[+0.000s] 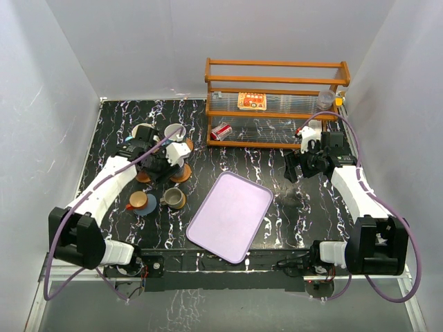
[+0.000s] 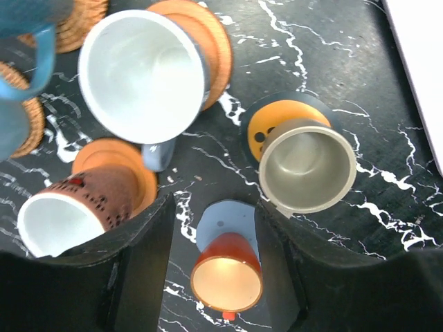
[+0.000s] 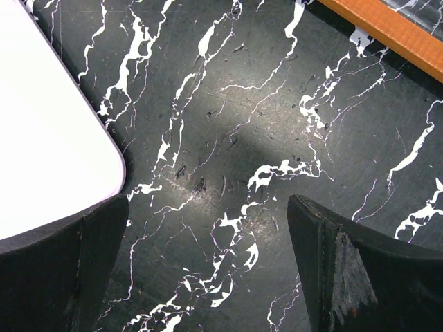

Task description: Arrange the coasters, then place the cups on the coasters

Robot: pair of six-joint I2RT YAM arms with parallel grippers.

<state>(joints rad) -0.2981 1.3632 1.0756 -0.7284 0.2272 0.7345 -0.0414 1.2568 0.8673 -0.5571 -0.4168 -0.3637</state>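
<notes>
**Left end effector hangs with jaws parted and empty above the cups, which stand on their coasters at the left of the counter.**

The cups are hard, glossy ceramic. They are probably light, but slick and easy to chip, so a pinch across the thin rim wall or on the stubby handle looks the surest hold. The widest, pale blue-grey, sits on a smooth orange disc. An olive-grey cup covers most of a black-dotted orange coaster. A small orange-lined cup on a grey-blue disc shows between the fingers, touched by neither. Coarse woven rattan coasters lie at the cluster's edge. The right end effector gapes wide over bare, white-veined black marble beside the lilac tray.
</notes>
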